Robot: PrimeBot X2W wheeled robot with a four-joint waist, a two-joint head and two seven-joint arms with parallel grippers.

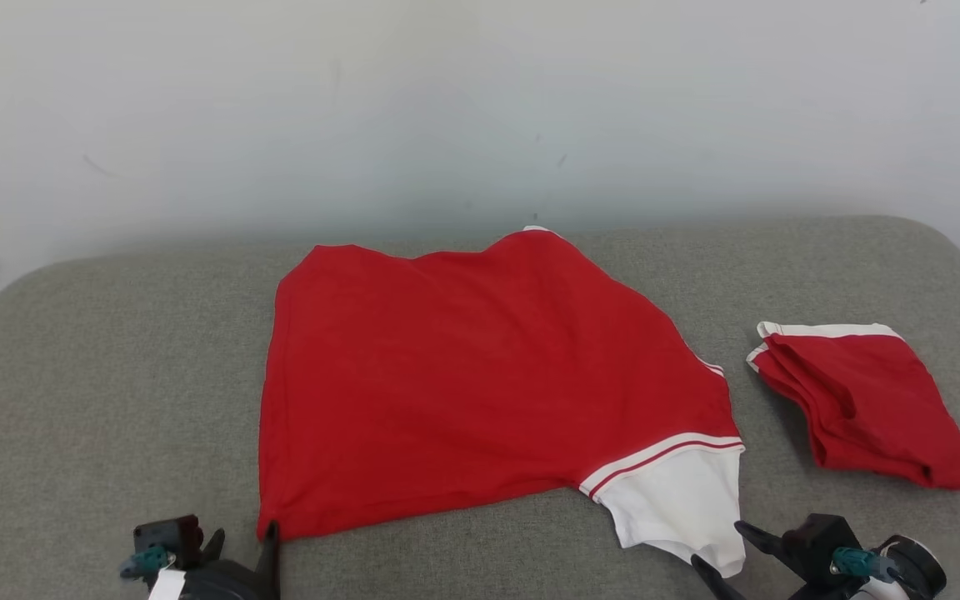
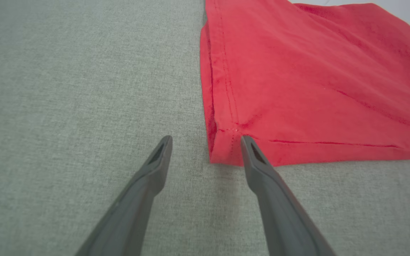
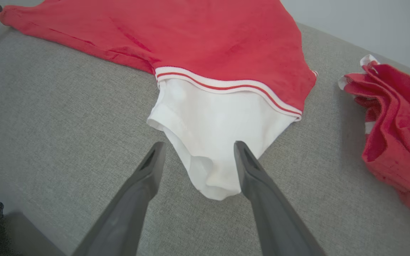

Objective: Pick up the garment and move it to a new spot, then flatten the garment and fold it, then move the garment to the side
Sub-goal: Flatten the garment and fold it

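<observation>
I find red fabric garment with white sleeve (image 1: 463,375) spread flat on grey upholstered bench (image 1: 97,375); my left pincer (image 2: 206,140) and right pincer (image 3: 198,145) open, empty. Folding, side-move outstanding.

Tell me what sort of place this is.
Probably a clothes-folding test bench: a grey fabric-covered table against a bare white wall, one red shirt spread flat, a folded shirt beside it.

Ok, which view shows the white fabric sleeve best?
Right wrist view: the white fabric sleeve lies close up, tip between the dark fingers. Head view shows it small, near the bottom edge. Left wrist view shows the red hem corner instead.
</observation>
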